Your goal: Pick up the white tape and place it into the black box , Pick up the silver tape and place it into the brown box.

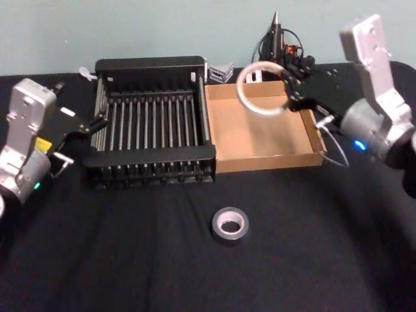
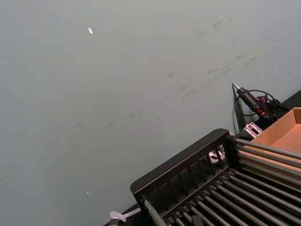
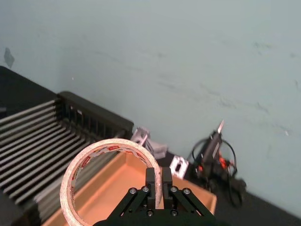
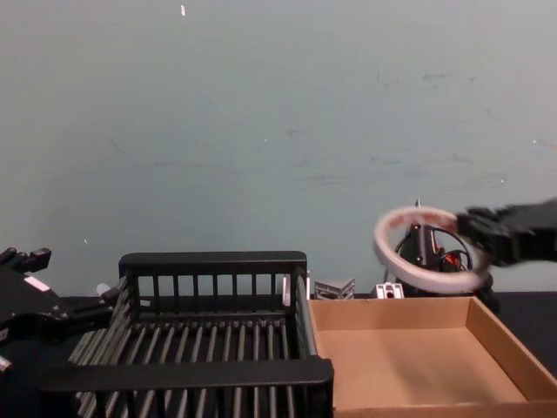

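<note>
Right gripper (image 1: 290,91) reaches in from the right side with its arm bent high, its fingers (image 3: 153,181) clamped on the rim of the white tape (image 1: 261,88). That tape hangs in the air above the brown box (image 1: 266,133), tilted, a wide pale ring with red print on its face and a big open centre. From the chest view it floats well above the cardboard floor, touching nothing but the gripper.

Left gripper (image 1: 93,123) sits at the left wall of the black box (image 1: 153,120), arm low over the table (image 1: 130,260); whether it is open or closed I cannot tell.

Silver tape (image 1: 230,223) lies flat on the table in front of the two boxes, a small dark grey roll with a pale core. The boxes stand side by side, touching.
</note>
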### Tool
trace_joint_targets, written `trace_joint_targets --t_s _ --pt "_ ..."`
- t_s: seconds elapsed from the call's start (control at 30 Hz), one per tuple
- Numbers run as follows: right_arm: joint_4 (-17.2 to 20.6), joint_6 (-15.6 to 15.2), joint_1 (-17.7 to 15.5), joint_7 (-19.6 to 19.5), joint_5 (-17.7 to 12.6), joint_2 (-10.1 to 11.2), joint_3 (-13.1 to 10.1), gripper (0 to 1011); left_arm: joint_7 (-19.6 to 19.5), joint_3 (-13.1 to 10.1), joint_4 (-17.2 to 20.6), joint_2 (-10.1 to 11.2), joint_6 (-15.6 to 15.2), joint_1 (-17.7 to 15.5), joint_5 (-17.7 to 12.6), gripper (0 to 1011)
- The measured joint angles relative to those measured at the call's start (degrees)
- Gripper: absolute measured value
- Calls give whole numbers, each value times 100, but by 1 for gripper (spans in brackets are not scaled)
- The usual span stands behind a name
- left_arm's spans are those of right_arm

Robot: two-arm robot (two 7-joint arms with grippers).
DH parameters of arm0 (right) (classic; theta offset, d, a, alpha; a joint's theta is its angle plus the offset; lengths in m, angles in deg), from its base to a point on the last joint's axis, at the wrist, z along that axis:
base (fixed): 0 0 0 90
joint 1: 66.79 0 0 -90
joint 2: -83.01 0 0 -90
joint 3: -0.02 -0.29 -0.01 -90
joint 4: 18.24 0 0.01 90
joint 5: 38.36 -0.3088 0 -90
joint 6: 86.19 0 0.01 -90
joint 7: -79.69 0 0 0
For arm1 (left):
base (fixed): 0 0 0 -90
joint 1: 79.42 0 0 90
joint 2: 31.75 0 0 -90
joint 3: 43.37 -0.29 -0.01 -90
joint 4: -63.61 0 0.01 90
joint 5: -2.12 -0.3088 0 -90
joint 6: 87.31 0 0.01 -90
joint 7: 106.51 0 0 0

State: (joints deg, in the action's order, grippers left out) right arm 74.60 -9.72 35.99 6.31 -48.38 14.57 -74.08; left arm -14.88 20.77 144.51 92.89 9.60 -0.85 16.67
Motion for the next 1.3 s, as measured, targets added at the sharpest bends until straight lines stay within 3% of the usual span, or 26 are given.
trace_joint_targets --t_s 0.33,0.63,1.0,1.3 --pt "-903 228 923 165 292 -514 472 90 0 0 0 0 0 0 0 1001" --pt "-1948 599 1684 300 515 -1162 930 88 0 0 0 0 0 0 0 1001" --pt "-2882 856 2057 379 654 -1650 1234 88 0 0 0 0 0 0 0 1001" --pt "-3354 916 2132 402 734 -1804 1306 90 0 0 0 0 0 0 0 1001"
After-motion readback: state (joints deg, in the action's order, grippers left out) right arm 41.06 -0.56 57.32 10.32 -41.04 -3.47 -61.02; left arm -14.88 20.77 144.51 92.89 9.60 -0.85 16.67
